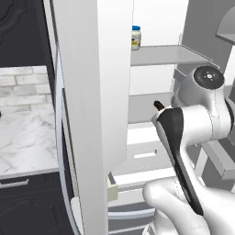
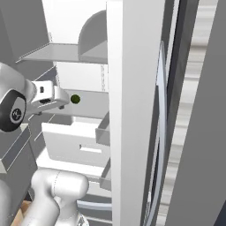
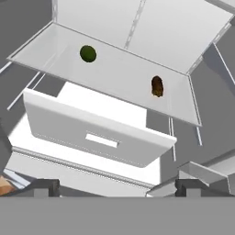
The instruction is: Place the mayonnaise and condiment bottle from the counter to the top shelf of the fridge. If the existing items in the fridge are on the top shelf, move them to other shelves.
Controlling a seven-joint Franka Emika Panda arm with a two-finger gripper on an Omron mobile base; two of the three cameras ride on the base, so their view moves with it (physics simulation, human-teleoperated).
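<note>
Gripper: one, two dark fingertips spread wide, nothing between them; at 6 o'clock in the hand view.
Drawer: one, white, pulled open, just beyond the tips, below the lower shelf.
Lower shelf: one; holds one green round item at 11 o'clock and one brown oval item at 1 o'clock, well apart.
Top shelf: one; holds one mayonnaise jar, at 12 o'clock in the left base view.
Fridge doors: open.
Marble counter: one, at 9 o'clock.
</note>
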